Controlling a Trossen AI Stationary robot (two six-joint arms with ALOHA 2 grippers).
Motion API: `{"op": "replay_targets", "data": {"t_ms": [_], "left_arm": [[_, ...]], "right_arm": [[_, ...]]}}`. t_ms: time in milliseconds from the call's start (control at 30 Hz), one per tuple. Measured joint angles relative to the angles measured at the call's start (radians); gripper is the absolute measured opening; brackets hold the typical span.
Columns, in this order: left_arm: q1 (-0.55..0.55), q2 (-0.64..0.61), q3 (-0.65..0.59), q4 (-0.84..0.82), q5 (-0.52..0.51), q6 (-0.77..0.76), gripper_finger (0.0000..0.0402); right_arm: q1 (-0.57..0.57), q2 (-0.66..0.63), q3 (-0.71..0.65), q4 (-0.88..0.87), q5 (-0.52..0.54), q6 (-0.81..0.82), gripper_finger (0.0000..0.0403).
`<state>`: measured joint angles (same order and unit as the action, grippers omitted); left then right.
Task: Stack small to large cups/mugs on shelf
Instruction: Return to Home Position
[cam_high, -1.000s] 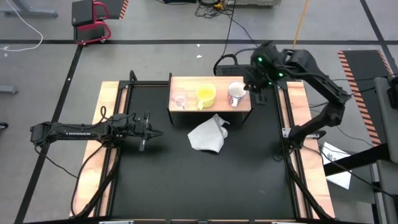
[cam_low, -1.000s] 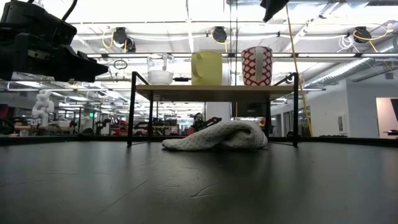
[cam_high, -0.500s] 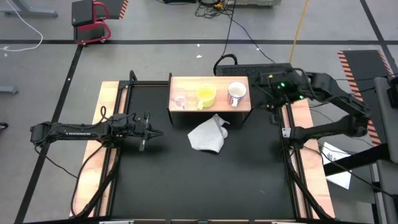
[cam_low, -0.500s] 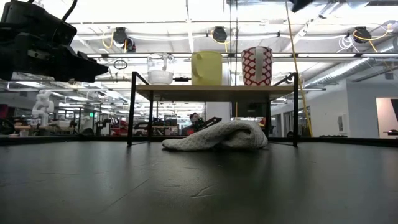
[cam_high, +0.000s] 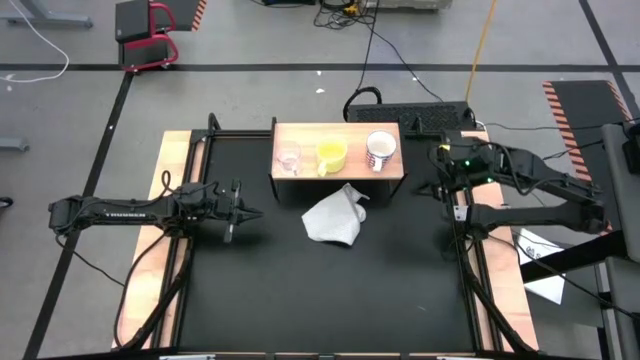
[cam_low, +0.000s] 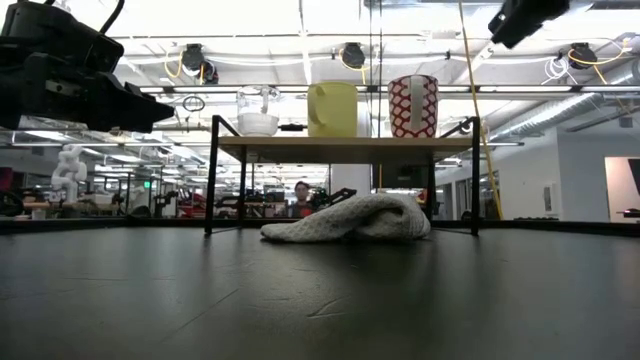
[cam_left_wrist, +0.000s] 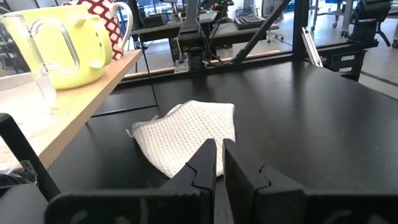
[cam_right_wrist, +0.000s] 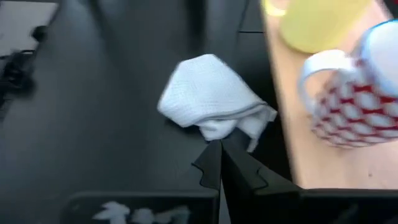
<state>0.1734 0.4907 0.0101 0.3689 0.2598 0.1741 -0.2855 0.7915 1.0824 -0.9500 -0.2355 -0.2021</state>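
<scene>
Step in hand, by judgement: return to home. All three vessels on the shelf (cam_high: 345, 172), in a row by size from its left end to its right: tiny clear glass cup (cam_high: 289, 159), yellow cup (cam_high: 331, 153), white patterned mug (cam_high: 380, 150). Upright, close to one another, none nested. Placing part looks done.

Right claw (cam_right_wrist: 216, 149): fingers pressed together, nothing between them, touching nothing. Up off the worktop (cam_high: 300, 290), beside the shelf's right end and clear of the mug. Seen in the low view well above shelf level.

Left claw (cam_left_wrist: 218, 149): fingers almost together, only a thin slit, empty. Up at about cup height over the worktop's left side, well apart from the shelf, pointing toward the grey-white cloth (cam_high: 335, 218). Cloth crumpled on the worktop just in front of the shelf, touched by neither claw.

Next move, as judged: fold the right arm back to its own side and into rest pose, keeping wrist and fingers away from the mug and the shelf edge. No grasp needed, nothing to carry. Risk low: at most a sideways brush against the mug.
</scene>
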Motion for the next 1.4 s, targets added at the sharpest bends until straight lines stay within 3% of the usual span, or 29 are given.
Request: {"op": "replay_targets", "data": {"t_ms": [533,967,1167,1400], "left_arm": [[0.0,0.0,0.0,0.001,0.001,0.009,0.0031],[0.0,0.0,0.0,0.002,0.001,0.019,0.0031],[0.0,-0.001,0.0,0.064,0.012,-0.02,0.0031],[0.0,-0.002,0.0,0.157,0.072,-0.048,0.0031]], "right_arm": [[0.023,-0.181,-0.307,0.208,-0.085,0.04,0.0],[0.114,-0.388,-0.43,0.349,-0.091,0.08,0.0],[0.116,-0.488,-0.5,0.429,-0.078,0.152,0.0],[0.117,-0.574,-0.598,0.495,0.031,0.224,0.0]]}}
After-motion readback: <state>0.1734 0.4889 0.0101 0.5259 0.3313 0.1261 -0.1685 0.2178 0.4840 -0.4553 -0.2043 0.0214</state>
